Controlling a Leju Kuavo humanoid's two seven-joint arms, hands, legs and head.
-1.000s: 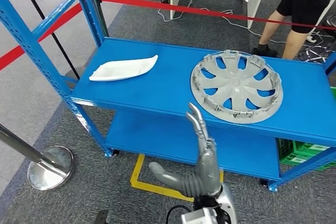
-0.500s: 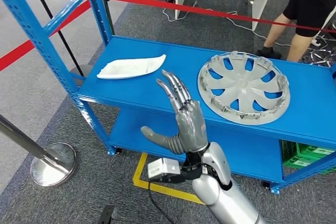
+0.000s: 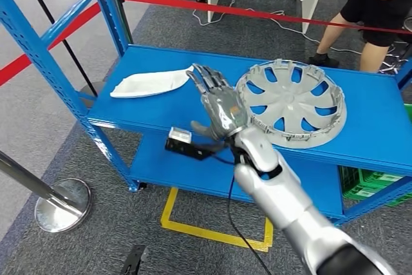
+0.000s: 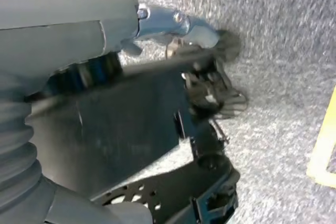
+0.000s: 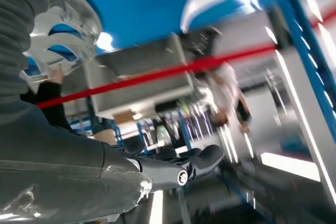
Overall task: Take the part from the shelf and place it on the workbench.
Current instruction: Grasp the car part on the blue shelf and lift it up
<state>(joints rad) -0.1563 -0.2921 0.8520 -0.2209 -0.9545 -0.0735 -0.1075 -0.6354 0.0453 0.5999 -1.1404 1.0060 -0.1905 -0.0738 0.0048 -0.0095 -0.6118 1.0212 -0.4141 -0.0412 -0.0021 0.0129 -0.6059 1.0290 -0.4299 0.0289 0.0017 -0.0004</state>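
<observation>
A white curved part (image 3: 148, 84) is seen lying flat on the upper board of the blue shelf (image 3: 204, 104), towards its left end. Its pointed right tip is found just beside the fingertips (image 3: 197, 75) of the right hand (image 3: 221, 104); whether they touch cannot be told from the head view. The right hand is raised over the shelf board with its back turned up, its fingers stretched out and slightly spread towards the part, and nothing is held in it. The thumb is seen below the palm, pointing left over the shelf's front edge. In the right wrist view, the dark fingers (image 5: 198, 163) are shown extended, with blurred surroundings behind.

A grey wheel cover (image 3: 290, 103) is laid flat on the same board, to the right of the hand and just beside it. The left hand (image 4: 210, 95) is seen blurred in the left wrist view, over grey carpet; the state of its fingers cannot be told. A red barrier rope (image 3: 262, 14) is stretched behind the shelf, and a person (image 3: 379, 11) stands beyond it at the far right.
</observation>
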